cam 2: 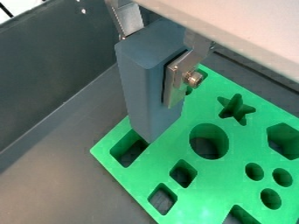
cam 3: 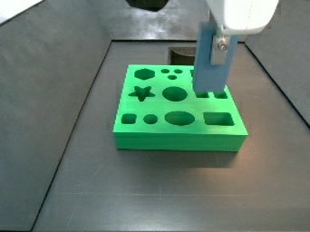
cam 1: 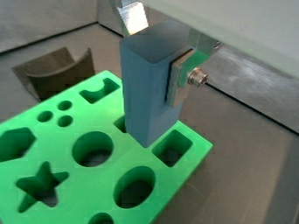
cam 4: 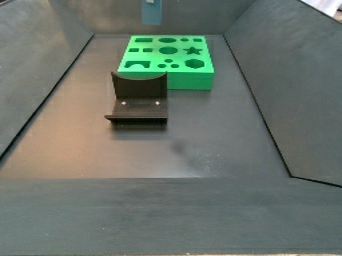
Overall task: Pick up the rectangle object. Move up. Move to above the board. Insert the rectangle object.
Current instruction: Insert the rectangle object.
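Observation:
My gripper (cam 1: 159, 51) is shut on the rectangle object (cam 1: 149, 96), a tall light-blue block held upright between the silver fingers (cam 1: 184, 77). It also shows in a wrist view (cam 2: 146, 87). The board (cam 1: 70, 166), a bright green slab with dark cutouts, lies right under it. The block's lower end hangs over the board's corner area beside a rectangular cutout (cam 1: 176, 145). I cannot tell whether it touches the board. In a side view the gripper (cam 3: 220, 38) holds the block (cam 3: 212, 65) over the board's (cam 3: 158, 127) far right part. In a side view the block (cam 4: 152, 12) is above the board (cam 4: 201, 82).
The dark fixture (cam 4: 138, 98) stands on the floor next to the board's near side; it also shows in a wrist view (cam 1: 52, 72). Grey sloping walls (cam 4: 40, 80) enclose the dark floor on all sides.

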